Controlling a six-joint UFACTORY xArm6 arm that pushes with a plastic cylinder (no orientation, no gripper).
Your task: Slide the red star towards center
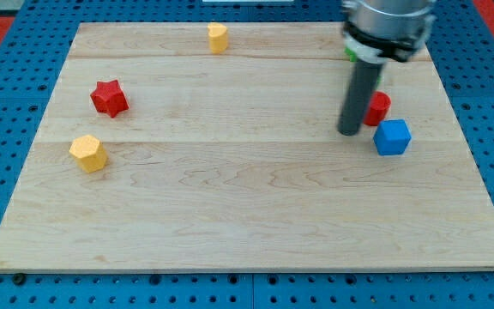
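Our tool, plain dark rod, no jaws, holds nothing. My tip (349,131) rests on surface (247,215) at view's right. Red block (377,107), partly hidden behind rod, sits just beside it; shape unclear. Blue cube (392,137) near, lower right. Green block (350,53) barely visible behind arm. Red star (109,98) lies far left, well apart from tip. We note yellow hexagonal block (87,153) below star, another yellow block (218,37) at top edge.

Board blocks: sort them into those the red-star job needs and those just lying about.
For the job:
red star, at the view's left
my tip, far off at the view's right

Lying about:
yellow hexagon block
yellow block, top edge
red block, beside my tip
blue cube
green block, mostly hidden
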